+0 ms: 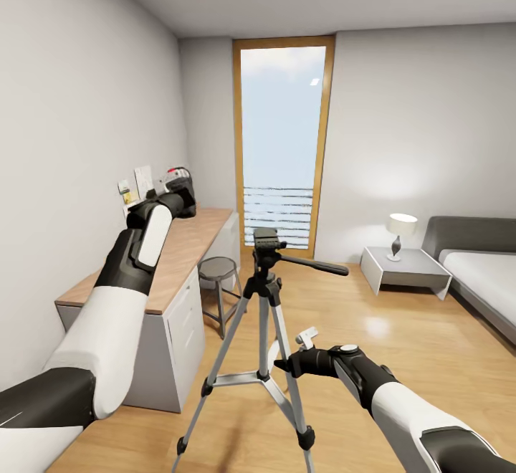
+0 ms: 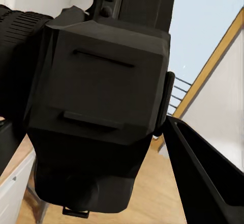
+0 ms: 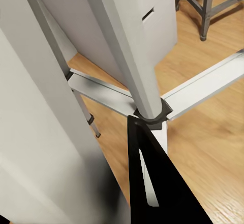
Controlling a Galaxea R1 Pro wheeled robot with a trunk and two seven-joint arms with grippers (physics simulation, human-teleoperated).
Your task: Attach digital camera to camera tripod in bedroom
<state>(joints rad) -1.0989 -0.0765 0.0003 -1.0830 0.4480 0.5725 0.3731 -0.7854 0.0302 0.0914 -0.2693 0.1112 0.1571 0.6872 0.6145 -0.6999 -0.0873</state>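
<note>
Bedroom (image 1: pixel 401 136) ahead: grey walls, plank floor (image 1: pixel 401 344), a tall glazed door (image 1: pixel 281 145) at the far end. Along the left wall, a desk (image 1: pixel 188 244) with a wooden top and a stool (image 1: pixel 218 269) standing at its front edge, toward the window. At the right, a bed (image 1: pixel 479 272), and beside it a low side table (image 1: pixel 405 271) carrying a lamp (image 1: pixel 400 231) near its middle.

Standing on the floor in mid-room, between desk and bed: the camera tripod (image 1: pixel 264 344), upright, long axis vertical, legs splayed, black head (image 1: pixel 265 241) bare on top, pan handle pointing toward the bed.

Raised over the desk's far end, level with or slightly above the tripod head and to its left: the left gripper (image 1: pixel 183 193), closed around the digital camera (image 2: pixel 96 112), whose black body sits clamped between the fingers (image 2: pixel 203 173) in the left wrist view.

Low beside the tripod's centre column, on the bed side: the right gripper (image 1: pixel 295 362), one finger reaching just by the brace collar (image 3: pixel 151 118). Open or closed there: cannot tell.

Likely the relation that matters: camera held left of and well apart from the bare head, so a carry rightward across the desk's front edge, then a descent onto the head from above. Left arm plainly the one for that; right arm nearer the legs, possibly placed to steady them.

No containers with visible contents; desk drawers (image 3: pixel 152 15) shut.
</note>
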